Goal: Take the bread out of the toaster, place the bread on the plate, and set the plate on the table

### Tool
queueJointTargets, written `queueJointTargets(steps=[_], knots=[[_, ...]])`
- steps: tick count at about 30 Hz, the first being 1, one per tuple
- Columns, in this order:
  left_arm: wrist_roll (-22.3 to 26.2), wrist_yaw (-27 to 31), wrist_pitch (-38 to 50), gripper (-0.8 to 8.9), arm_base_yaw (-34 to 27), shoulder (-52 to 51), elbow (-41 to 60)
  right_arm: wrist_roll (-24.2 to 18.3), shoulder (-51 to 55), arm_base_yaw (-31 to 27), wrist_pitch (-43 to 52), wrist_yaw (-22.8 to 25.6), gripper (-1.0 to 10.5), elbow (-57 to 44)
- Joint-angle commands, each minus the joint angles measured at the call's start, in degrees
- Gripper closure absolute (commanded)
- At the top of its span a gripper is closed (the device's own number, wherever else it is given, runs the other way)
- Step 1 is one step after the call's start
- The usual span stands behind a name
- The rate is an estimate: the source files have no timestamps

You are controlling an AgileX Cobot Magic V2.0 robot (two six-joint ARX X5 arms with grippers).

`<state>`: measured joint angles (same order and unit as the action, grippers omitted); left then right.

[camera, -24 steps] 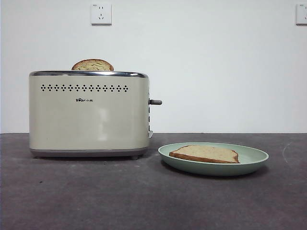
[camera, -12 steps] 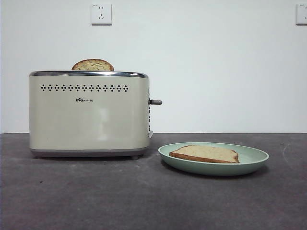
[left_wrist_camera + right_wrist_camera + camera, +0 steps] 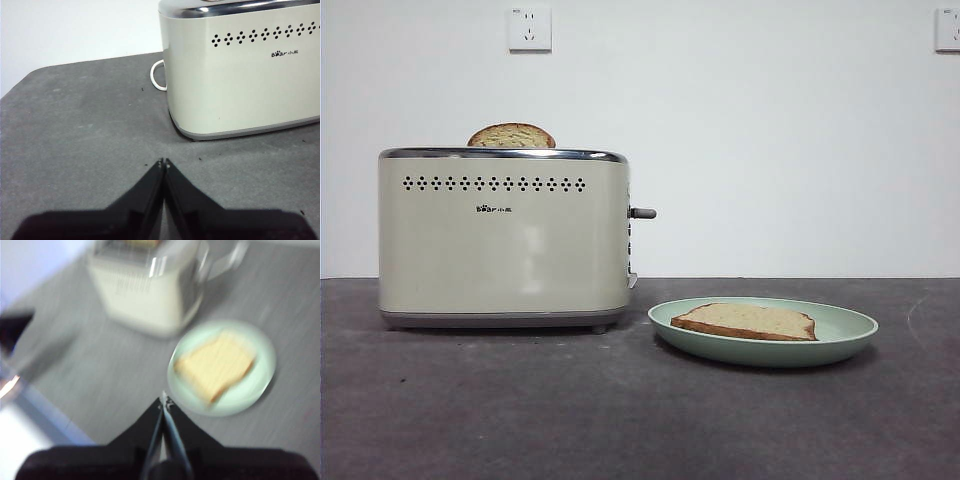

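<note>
A slice of bread [image 3: 745, 320] lies flat on the mint-green plate [image 3: 850, 330], which rests on the table [image 3: 620, 420] to the right of the cream toaster [image 3: 505, 240]. A second slice [image 3: 511, 136] sticks up from the toaster's slot. In the blurred right wrist view the plate [image 3: 260, 375] with bread [image 3: 215, 365] lies just beyond my right gripper [image 3: 164, 401], which is shut and empty. My left gripper [image 3: 163, 162] is shut and empty, low over the table near the toaster [image 3: 240, 70]. Neither arm shows in the front view.
The toaster's grey lever [image 3: 642, 213] points toward the plate. A white cord [image 3: 157, 77] loops behind the toaster. Wall sockets [image 3: 530, 28] are on the white wall. The table's edge [image 3: 55, 415] shows in the right wrist view.
The front view has shifted a pixel or two; the toaster, bread and plate stay in place.
</note>
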<state>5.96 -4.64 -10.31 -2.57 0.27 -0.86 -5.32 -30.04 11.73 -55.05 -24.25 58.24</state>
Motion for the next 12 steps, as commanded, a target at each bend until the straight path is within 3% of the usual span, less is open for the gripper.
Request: queueJointTargets(steps=[1, 7, 12], knots=[[-0.24, 0.07, 0.28, 8.17, -0.15, -0.15, 0.7, -0.74, 2.78, -3.08, 7.3, 0.96, 9.5, -3.15], [-0.24, 0.07, 0.28, 8.17, -0.15, -0.15, 0.7, 1.75, 10.64, -6.51, 26.88, 6.67, 9.5, -16.52], [-0.24, 0.07, 0.28, 8.17, -0.15, -0.15, 0.7, 6.97, 17.4, -6.49, 43.1, 15.87, 9.5, -32.61]])
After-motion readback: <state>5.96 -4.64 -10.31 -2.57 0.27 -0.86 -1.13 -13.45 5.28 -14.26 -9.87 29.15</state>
